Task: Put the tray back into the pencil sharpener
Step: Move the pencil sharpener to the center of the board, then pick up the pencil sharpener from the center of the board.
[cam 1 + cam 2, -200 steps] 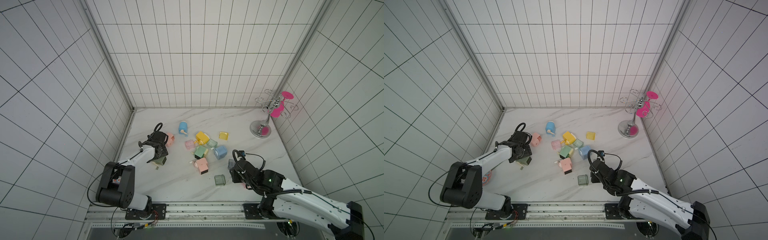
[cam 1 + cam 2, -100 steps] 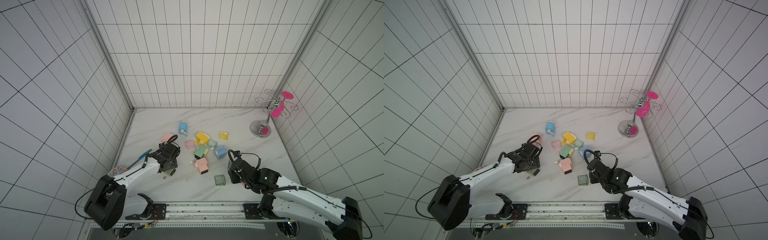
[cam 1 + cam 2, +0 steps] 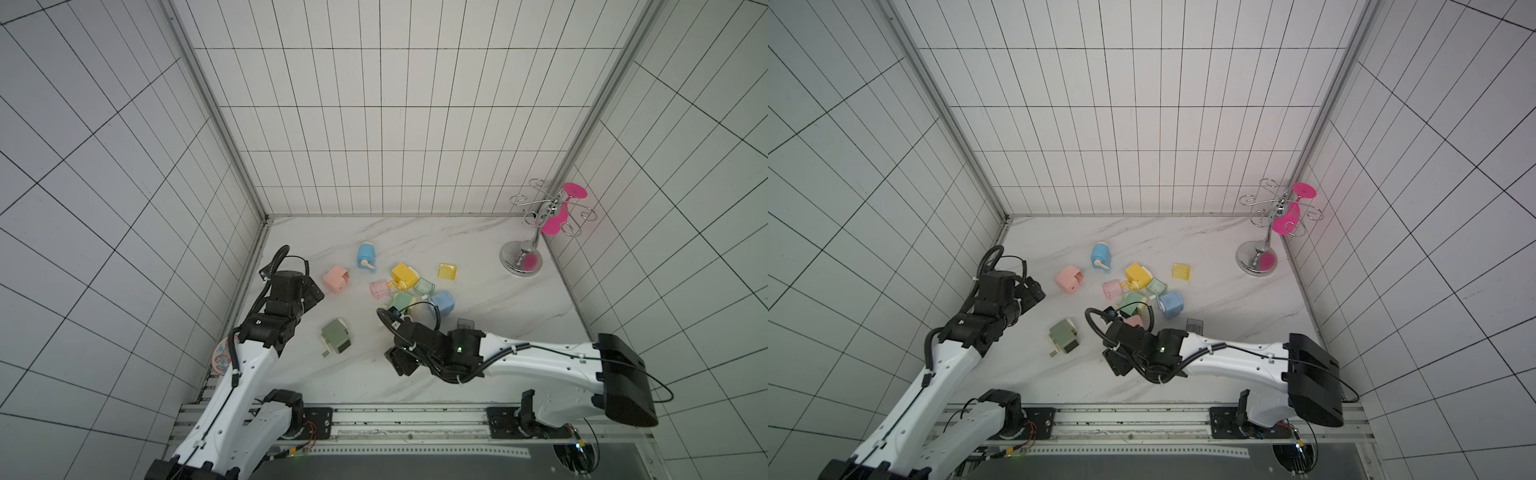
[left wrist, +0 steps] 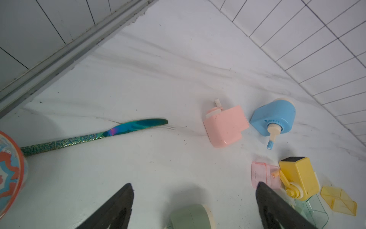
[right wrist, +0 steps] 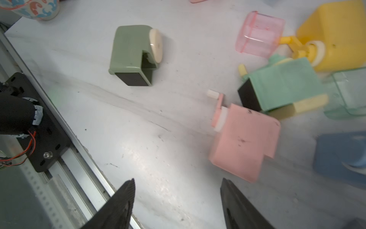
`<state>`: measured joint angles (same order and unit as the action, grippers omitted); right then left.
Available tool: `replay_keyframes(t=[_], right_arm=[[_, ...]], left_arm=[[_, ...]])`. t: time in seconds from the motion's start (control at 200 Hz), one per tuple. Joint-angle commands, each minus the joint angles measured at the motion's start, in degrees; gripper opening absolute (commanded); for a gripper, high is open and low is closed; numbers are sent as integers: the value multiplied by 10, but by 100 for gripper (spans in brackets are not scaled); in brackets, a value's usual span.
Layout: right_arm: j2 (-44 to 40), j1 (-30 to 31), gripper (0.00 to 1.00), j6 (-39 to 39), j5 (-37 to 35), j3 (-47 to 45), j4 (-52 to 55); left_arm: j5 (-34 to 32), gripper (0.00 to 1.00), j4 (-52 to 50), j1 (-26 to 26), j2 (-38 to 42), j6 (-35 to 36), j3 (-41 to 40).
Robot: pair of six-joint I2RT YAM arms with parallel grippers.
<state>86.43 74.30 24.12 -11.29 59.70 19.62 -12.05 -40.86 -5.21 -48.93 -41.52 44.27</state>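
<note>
Left wrist view shows the left gripper [image 4: 193,186] spread wide above the table [image 4: 158,79], arm stretched forward. Right gripper [image 5: 177,180] hangs low, parted and empty.

The sage-green pencil sharpener [image 5: 128,49] is moulded in matt plastic; the pink tray [image 5: 259,33] is formed of glossy translucent plastic.

Olive sharpener [image 3: 336,337] lies between left hand [image 3: 311,293] and right hand [image 3: 399,365].

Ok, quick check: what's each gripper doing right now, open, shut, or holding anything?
Left gripper: open, nothing between its fingers.
Right gripper: open, nothing between its fingers.
</note>
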Motion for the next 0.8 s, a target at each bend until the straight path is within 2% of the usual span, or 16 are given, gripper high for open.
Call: replay_keyframes(t=[0.0, 0.205, 0.49, 0.62, 0.795], right_arm=[[69, 23, 84, -19, 0, 83, -25], [188, 24, 94, 8, -9, 174, -20], [293, -6, 95, 11, -13, 266, 8], [324, -16, 92, 7, 2, 295, 12], [362, -19, 81, 6, 8, 331, 17]], left_arm=[[10, 97, 1, 43, 13, 7, -5], [-19, 97, -30, 72, 34, 21, -5], [-18, 97, -31, 72, 70, 44, -9], [-18, 97, -31, 72, 74, 47, -8], [-19, 97, -31, 72, 75, 48, -6]])
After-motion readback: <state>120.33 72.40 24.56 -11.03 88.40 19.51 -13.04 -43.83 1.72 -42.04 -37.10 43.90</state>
